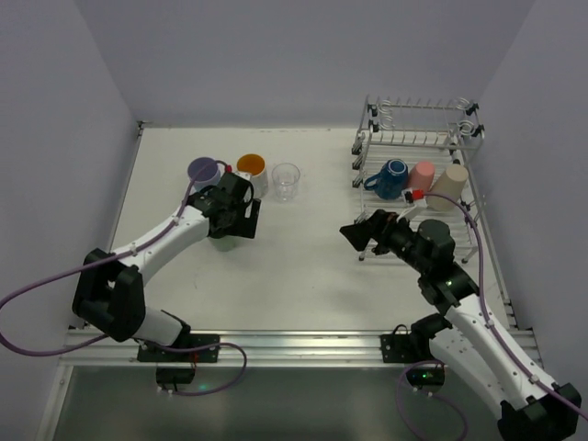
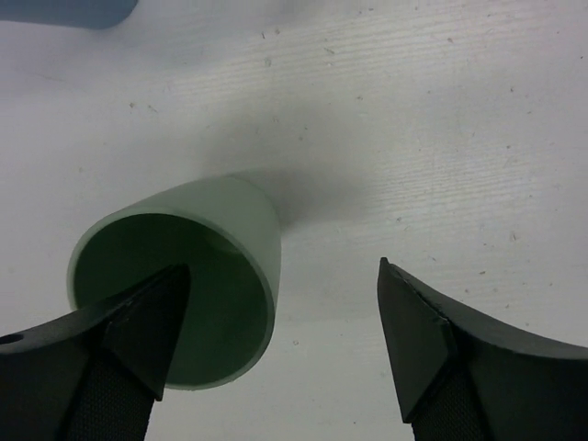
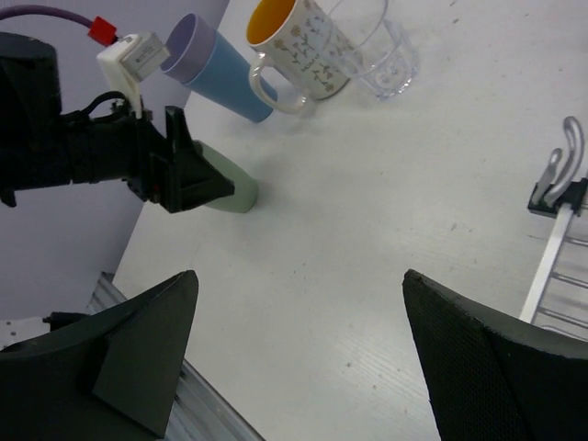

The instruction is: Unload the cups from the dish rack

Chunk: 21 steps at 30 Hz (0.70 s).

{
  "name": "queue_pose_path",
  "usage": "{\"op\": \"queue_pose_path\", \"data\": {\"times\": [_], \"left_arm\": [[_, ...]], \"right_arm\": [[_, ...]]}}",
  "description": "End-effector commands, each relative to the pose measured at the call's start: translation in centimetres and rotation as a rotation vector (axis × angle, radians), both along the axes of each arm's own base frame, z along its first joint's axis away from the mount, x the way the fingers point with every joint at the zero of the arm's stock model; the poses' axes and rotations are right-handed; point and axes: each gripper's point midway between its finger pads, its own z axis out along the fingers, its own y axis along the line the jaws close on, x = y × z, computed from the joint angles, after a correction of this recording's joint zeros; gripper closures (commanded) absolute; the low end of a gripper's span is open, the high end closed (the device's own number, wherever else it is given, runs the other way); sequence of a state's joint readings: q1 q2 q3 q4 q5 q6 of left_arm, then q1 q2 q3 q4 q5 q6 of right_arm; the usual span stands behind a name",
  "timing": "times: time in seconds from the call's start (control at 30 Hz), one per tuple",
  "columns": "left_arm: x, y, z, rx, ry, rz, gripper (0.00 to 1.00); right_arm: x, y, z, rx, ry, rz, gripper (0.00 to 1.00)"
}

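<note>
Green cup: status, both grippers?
Left gripper open, partly over mouth of green cup, upright. Right gripper open, empty. Dish rack holds blue mug, pink cup, beige cup.

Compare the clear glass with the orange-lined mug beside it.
The mug is opaque, patterned outside and orange inside; the clear glass is see-through and plain. The mug has a handle; the glass has none. Both stand upright on the table, outside the dish rack.
</note>
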<state>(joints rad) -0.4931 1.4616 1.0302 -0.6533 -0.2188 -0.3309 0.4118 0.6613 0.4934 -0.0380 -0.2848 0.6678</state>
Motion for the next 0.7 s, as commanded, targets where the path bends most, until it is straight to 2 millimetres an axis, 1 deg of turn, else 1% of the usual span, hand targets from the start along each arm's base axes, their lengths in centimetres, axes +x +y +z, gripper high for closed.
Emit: {"op": "queue_pose_path", "data": {"times": [0.0,0.03,0.07,0.1,0.13,0.17,0.2,0.27,0.3,0.37,0.4,0.43,0.47,0.5,0.53,0.57,0.6,0.63,0.67], "left_arm": [[1.2,0.2,3.9,-0.016,-0.109,-0.019,0.09],[1.3,0.0,4.9,-0.033,-0.136,-0.024,0.07],[1.4,-0.2,5.7,-0.047,-0.158,-0.034,0.01],[1.8,-0.5,6.8,-0.067,-0.188,-0.038,0.0],[1.8,-1.0,8.4,-0.108,-0.225,-0.057,0.0],[1.9,-1.3,9.5,-0.137,-0.259,-0.071,0.0],[2.1,-1.8,11.9,-0.184,-0.33,-0.084,0.0],[1.8,-2.8,14.5,-0.259,-0.394,-0.129,0.0],[1.5,-3.1,17.2,-0.312,-0.476,-0.15,0.0],[0.3,-4.2,19.2,-0.403,-0.527,-0.214,0.0],[-0.8,-4.6,22.0,-0.471,-0.613,-0.254,0.0],[-2.0,-5.6,21.6,-0.531,-0.602,-0.324,0.0],[-2.9,-6.1,22.2,-0.571,-0.622,-0.362,0.0],[-4.1,-6.2,24.1,-0.622,-0.694,-0.4,0.0],[-5.5,-7.0,24.3,-0.677,-0.693,-0.468,0.0],[-6.2,-7.5,23.4,-0.713,-0.691,-0.503,0.0],[-7.4,-7.5,23.8,-0.74,-0.714,-0.534,0.0],[-8.2,-7.8,23.5,-0.765,-0.71,-0.569,0.0],[-8.6,-7.9,22.6,-0.763,-0.703,-0.581,0.0]], "right_arm": [[1.5,-1.7,2.4,-0.065,-0.062,-0.104,0.07],[1.8,-2.1,2.6,-0.078,-0.067,-0.129,0.08],[2.0,-2.7,2.5,-0.105,-0.067,-0.153,0.1],[2.7,-3.7,3.4,-0.12,-0.081,-0.213,0.13],[3.0,-4.4,3.6,-0.134,-0.08,-0.244,0.16],[3.2,-5.1,3.6,-0.156,-0.079,-0.273,0.18],[3.9,-6.5,4.1,-0.17,-0.088,-0.344,0.21],[4.5,-8.4,4.8,-0.189,-0.092,-0.419,0.23],[5.1,-10.4,4.9,-0.197,-0.087,-0.491,0.28],[5.7,-12.7,5.2,-0.224,-0.086,-0.578,0.3],[6.1,-14.6,5.3,-0.241,-0.079,-0.647,0.3],[6.5,-16.3,5.2,-0.269,-0.071,-0.726,0.32],[6.7,-17.4,5.3,-0.291,-0.07,-0.767,0.32],[6.9,-19.1,5.7,-0.302,-0.067,-0.83,0.32],[7.1,-20.3,5.6,-0.317,-0.057,-0.879,0.31],[7.8,-21.1,5.5,-0.327,-0.048,-0.907,0.3],[8.0,-22.9,5.5,-0.33,-0.042,-0.966,0.29],[8.4,-23.6,5.4,-0.329,-0.041,-0.987,0.28],[9.2,-24.6,5.3,-0.326,-0.039,-1.016,0.24]]}}
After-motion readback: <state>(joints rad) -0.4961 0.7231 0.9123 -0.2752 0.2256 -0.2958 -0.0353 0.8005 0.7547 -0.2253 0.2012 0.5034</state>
